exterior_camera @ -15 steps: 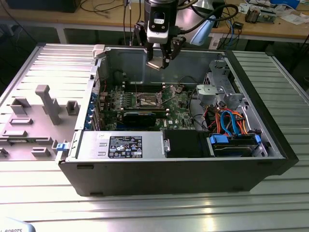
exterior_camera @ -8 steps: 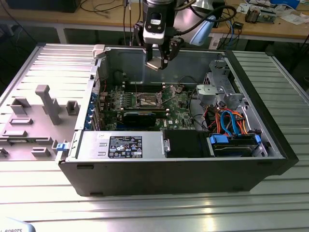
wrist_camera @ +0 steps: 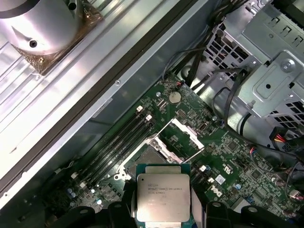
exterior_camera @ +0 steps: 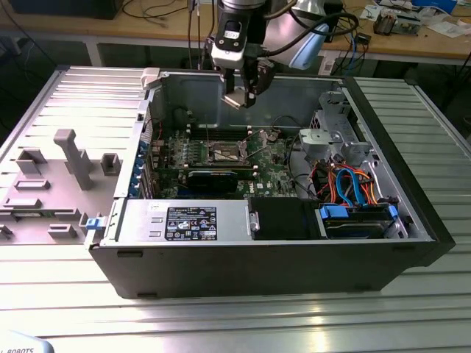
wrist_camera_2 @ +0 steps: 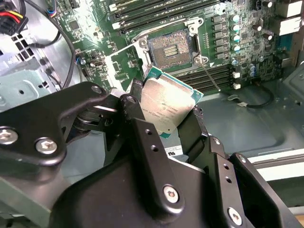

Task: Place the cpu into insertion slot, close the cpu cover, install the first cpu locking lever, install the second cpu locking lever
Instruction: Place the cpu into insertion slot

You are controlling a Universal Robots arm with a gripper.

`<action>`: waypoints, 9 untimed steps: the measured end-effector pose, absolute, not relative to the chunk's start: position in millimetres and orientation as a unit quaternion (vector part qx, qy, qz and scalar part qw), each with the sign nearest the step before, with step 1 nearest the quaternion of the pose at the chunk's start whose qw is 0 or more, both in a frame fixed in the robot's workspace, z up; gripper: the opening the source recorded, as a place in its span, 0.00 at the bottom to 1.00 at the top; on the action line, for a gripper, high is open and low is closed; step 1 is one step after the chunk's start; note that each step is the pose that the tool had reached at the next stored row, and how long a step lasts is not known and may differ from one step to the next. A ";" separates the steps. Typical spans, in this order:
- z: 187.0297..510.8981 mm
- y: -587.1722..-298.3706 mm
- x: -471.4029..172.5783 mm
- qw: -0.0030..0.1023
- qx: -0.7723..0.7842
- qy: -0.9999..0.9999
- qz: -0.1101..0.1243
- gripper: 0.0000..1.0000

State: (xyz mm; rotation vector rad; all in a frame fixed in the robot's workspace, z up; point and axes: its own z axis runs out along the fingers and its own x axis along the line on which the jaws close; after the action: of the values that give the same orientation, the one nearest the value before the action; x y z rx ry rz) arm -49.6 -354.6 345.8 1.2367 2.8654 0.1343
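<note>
Closest to the wrist cameras, the black gripper (wrist_camera_2: 166, 113) is seen pinching the cpu (wrist_camera_2: 169, 100) by two opposite edges, one finger (wrist_camera_2: 134, 105) on each side. The chip's dull silver top with its green border is turned toward the second wrist view's lens.

Beyond the chip, on the green motherboard (wrist_camera: 228, 156), the insertion slot (wrist_camera_2: 170, 46) lies bare, its square bed of contacts exposed. The cpu is held above the slot and well apart from it, not yet seated. The cpu cover (wrist_camera: 183, 137) is swung up and stands open at one edge of the slot. A thin metal lever (wrist_camera_2: 209, 77) is raised just beside the slot.

In the exterior view, the gripper hangs at upper centre of the frame, above the open computer case (exterior_camera: 280, 257) that fills the middle. The slot (exterior_camera: 224, 153) sits deep inside the case, below the gripper. A ribbed metal table (exterior_camera: 412, 309) carries the case, and a grey moulded fixture (exterior_camera: 66, 158) lies at the exterior view's left. A workbench (exterior_camera: 412, 44) runs along the top edge.

Several faults are judged possible. With only an edge grip, the chip could slip or tilt as it is lowered. If it is set down skewed or wrongly turned, the slot's fine contacts could be bent. The fingers could also be caught on the raised cover or lever.
</note>
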 end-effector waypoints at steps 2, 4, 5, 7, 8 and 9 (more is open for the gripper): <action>345.1 -354.6 -49.6 0.009 0.405 0.913 0.043 0.54; 344.4 -354.6 -49.6 0.010 0.415 0.909 0.043 0.54; 344.1 -354.6 -49.6 0.010 0.420 0.906 0.043 0.54; 343.5 -354.6 -49.7 0.011 0.429 0.902 0.043 0.54; 342.9 -354.6 -49.7 0.011 0.438 0.898 0.043 0.54; 342.4 -354.7 -50.4 0.011 0.445 0.895 0.042 0.54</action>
State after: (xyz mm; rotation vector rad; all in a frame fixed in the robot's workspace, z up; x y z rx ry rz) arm -50.4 -354.7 342.4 1.3875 2.7904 0.1323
